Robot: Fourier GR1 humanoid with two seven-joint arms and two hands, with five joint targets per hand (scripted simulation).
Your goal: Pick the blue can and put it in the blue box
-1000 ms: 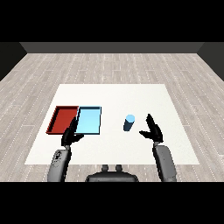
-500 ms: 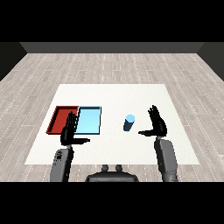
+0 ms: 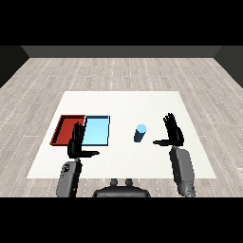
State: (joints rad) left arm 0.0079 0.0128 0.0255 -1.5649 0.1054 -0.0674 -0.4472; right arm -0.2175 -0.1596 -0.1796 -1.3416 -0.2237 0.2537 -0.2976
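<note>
My right hand (image 3: 172, 133) wide open, holding nothing, blue can (image 3: 140, 133) just left of it, ready to grab. Left hand (image 3: 78, 142) open too, idle.

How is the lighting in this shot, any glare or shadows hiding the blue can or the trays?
Head view: even, flat light, no glare; the blue can stands out clearly against the white table, and the red tray and light blue tray show no obscuring shadows; the left hand overlaps the trays' near edges.
</note>
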